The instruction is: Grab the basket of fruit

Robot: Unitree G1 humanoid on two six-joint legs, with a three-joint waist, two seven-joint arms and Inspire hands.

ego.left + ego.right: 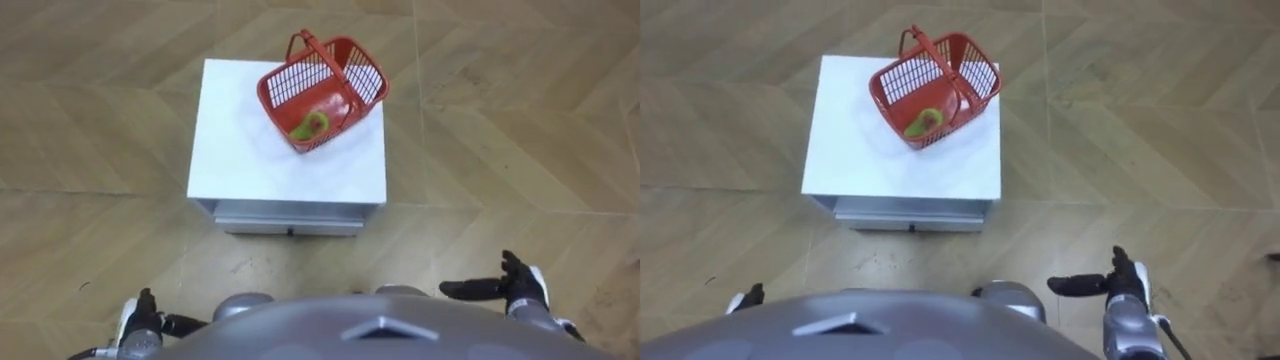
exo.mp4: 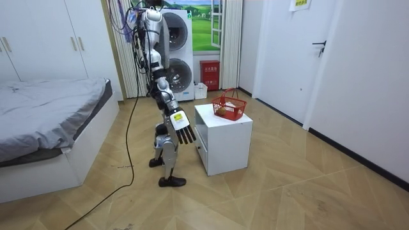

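Observation:
A red plastic fruit basket (image 1: 322, 90) stands on the far right part of a small white cabinet (image 1: 250, 150), its handle upright. A green and pink fruit (image 1: 312, 124) lies inside it. I stand on the wooden floor a short step back from the cabinet's drawer side. My right hand (image 1: 510, 288) hangs low at my right side, fingers straight, holding nothing. Low at my other side, my left hand (image 1: 145, 322) is relaxed and empty. In the room view the basket (image 2: 229, 106) sits on the cabinet (image 2: 223, 137), and my right hand (image 2: 185, 135) hangs open beside the cabinet.
The cabinet has a drawer (image 1: 290, 225) on the side facing me. Wooden floor (image 1: 500, 150) surrounds it. A bed (image 2: 51, 128) stands behind me, washing machines (image 2: 176, 57) at the back wall, and a door (image 2: 332, 64) on the room view's right.

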